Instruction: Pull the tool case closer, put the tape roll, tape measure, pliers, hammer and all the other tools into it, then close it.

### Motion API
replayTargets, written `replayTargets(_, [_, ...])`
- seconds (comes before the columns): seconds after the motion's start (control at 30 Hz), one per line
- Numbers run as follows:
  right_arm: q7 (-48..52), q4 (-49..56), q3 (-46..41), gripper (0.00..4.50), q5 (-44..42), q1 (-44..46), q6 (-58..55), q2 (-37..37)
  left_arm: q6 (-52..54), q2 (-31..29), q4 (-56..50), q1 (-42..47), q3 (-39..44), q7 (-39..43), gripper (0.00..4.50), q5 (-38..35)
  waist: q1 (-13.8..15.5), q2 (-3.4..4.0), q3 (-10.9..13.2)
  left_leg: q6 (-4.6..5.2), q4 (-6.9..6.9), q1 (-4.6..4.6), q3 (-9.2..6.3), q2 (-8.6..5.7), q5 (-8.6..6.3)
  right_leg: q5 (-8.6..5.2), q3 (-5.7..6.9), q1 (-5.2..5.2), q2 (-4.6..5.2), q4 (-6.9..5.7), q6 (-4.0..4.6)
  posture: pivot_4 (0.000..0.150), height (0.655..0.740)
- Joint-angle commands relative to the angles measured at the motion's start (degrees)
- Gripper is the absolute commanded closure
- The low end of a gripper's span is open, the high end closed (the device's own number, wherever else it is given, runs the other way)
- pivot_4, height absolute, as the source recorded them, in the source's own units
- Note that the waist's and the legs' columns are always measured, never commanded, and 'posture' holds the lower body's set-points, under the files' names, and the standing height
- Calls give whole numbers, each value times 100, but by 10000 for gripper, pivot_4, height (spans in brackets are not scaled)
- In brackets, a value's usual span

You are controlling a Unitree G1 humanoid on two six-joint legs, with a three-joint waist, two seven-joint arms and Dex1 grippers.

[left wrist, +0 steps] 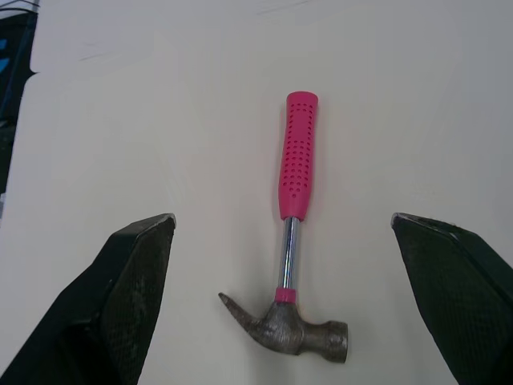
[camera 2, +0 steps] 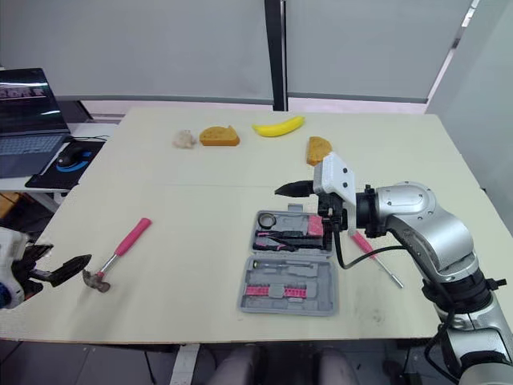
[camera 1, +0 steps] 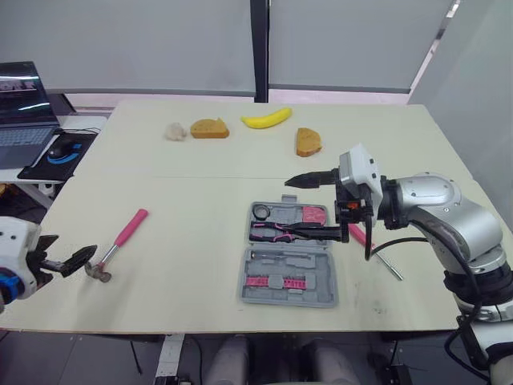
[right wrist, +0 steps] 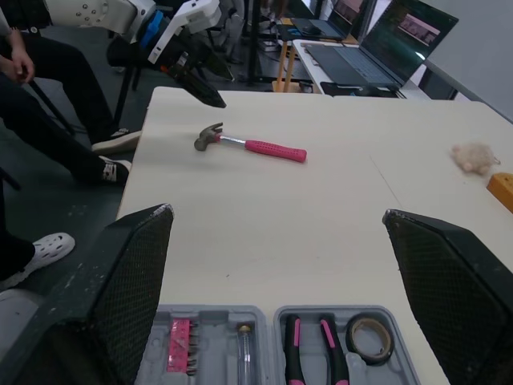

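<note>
Case (camera 1: pixel 317 269): open on the worktop (camera 1: pixel 200 160), tape roll (camera 1: pixel 261 211) and pliers (camera 1: pixel 272 233) already inside. Left claw (camera 1: pixel 70 255) gaping wide, well left of the case, above and just left of the hammer (camera 1: pixel 122 241) head without touching. Judged step: fetching the hammer. Next: lower onto the shaft, pinch, carry to the case. Right claw (camera 1: pixel 290 207) spread wide and empty over the case's far half. Screwdriver (camera 1: pixel 389 266) just right of the case, handle partly hidden by the right arm. Pink item beside the pliers too small to identify.

— What stands behind the desk (camera 1: pixel 200 208)?
— Past its far edge, two grey panels (camera 1: pixel 128 40) with a dark post (camera 1: pixel 258 48) between them.
— And beside it?
— Off the left edge, a white side table (camera 1: pixel 84 123) carries an open laptop (camera 1: pixel 24 112). The floor (right wrist: pixel 72 200) is dark grey.
</note>
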State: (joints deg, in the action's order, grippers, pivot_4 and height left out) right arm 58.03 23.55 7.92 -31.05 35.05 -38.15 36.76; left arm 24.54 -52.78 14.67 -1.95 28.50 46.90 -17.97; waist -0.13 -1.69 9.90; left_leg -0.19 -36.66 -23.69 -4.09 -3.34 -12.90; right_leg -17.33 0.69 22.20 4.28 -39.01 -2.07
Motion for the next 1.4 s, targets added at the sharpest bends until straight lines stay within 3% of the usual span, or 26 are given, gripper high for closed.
replayTargets(0.03, [-231, 390, -269, 0, -164, -65, -136, 74, -19, -194, 638, 420, -655, 50, 111, 435, -26, 0, 0, 0, 0, 0, 2, -1, 0, 0, -3, 3, 0, -2, 0, 1500, 7400])
replayTargets(0.33, [-699, 881, -512, 0, -373, -293, -601, 238, -547, 275, 2365, 1778, -1697, -210, 111, 1082, -30, -1, -1, -1, -3, -16, 0, 3, 1, 2, -4, 6, -8, -10, -1, 1500, 7400])
replayTargets(0.37, [-713, 913, -535, 0, -399, -297, -640, 268, -443, 292, 2454, 1817, -1724, -200, 1892, 1086, -30, -4, -2, -1, -4, -16, 0, 2, 1, 3, -4, 6, -8, -9, -3, 1500, 7400])
replayTargets(0.47, [-748, 982, -584, 0, -496, -307, -760, 358, -325, 307, 2593, 1854, -1757, -175, 8642, 1086, -32, -2, -3, -1, -5, -15, 0, 1, 1, 4, -6, 6, -7, -9, -4, 1500, 7400])
replayTargets(0.83, [-769, 1033, -605, 0, -547, -452, -787, 598, -171, 178, 2597, 1556, -1574, -303, 42846, 1052, -107, 7, -9, -1, -3, -13, 0, 3, 1, 4, -10, 1, -8, -13, -4, 1500, 7400])
replayTargets(1.07, [-760, 964, -570, 0, -538, -480, -732, 593, -81, 114, 1904, 1285, -1413, -201, 44359, 929, -172, 8, -9, -1, -1, -14, 1, 4, 1, 3, -14, 1, -9, -13, -4, 1500, 7400])
replayTargets(1.4, [-665, 1022, -419, 0, -581, -466, -730, 540, 1329, 711, -990, 1064, -1710, -431, 44359, 487, -24, 2, -7, -1, -12, -24, 1, 2, 1, 6, -9, 1, -1, -6, -8, 1500, 7400])
